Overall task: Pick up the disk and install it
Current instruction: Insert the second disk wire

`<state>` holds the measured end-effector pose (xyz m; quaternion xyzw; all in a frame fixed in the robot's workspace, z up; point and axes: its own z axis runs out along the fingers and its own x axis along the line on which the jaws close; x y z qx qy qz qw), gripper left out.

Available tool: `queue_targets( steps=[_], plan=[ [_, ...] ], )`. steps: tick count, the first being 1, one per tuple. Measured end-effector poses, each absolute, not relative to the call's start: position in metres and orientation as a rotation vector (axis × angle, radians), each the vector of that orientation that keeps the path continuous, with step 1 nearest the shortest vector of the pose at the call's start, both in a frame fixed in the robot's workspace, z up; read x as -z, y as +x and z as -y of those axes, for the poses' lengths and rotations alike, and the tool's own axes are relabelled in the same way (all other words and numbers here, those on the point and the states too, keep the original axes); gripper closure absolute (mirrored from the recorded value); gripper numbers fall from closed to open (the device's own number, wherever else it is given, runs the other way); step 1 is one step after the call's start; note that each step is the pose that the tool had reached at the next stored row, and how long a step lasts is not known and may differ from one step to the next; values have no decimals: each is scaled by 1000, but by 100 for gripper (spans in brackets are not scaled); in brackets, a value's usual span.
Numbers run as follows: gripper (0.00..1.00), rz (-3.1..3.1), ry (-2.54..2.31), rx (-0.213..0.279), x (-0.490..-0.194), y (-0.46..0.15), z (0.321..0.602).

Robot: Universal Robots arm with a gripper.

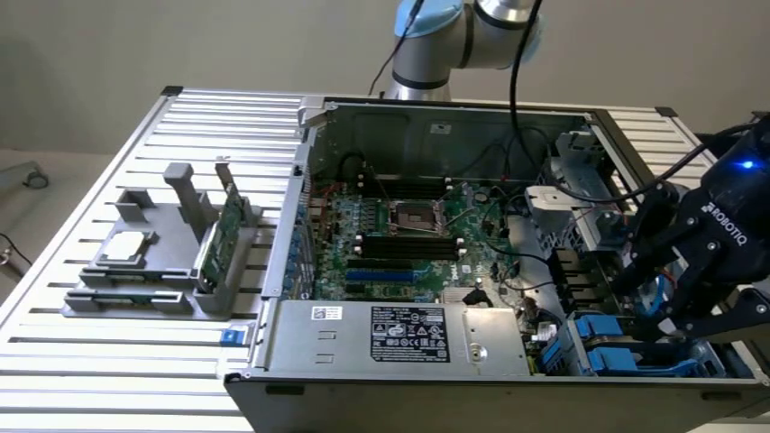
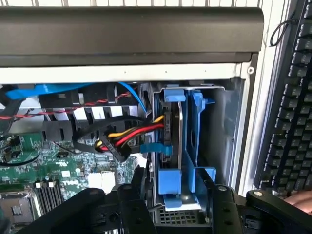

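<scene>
**Disk in the drive bay, jaws spread wide**

The disk [image 2: 171, 146] sits on edge in the drive cage [image 2: 222, 131] at the front corner of the open PC case [image 1: 361, 361], blue rails hugging both sides. Long axis runs down into the bay, thin edge toward the wrist cam; label can't be seen. Its lower end shows between the gripper's fingers, spread wide to either side of the carrier, gripping nothing. Red-yellow power cable [image 2: 129, 136] meets the edge of it, exact plug hard to make out. In the exterior view the gripper [image 1: 686, 311] covers the bay, on that view's right. A keyboard [image 2: 292, 112] lies beside the case.
</scene>
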<state>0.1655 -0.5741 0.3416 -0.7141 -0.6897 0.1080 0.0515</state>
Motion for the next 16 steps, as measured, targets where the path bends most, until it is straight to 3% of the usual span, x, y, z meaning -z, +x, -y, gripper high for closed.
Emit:
queue_targets(
  steps=[4, 6, 9, 12, 16],
  plan=[
    [49, 2098, -2172, -330, -348, 156, 574],
    [61, 2098, -2172, -330, -354, 153, 574],
    [67, 2098, -2172, -330, -359, 152, 574],
    [85, 2098, -2171, -330, -359, 152, 574],
    [89, 2098, -2171, -330, -359, 152, 574]
  ],
)
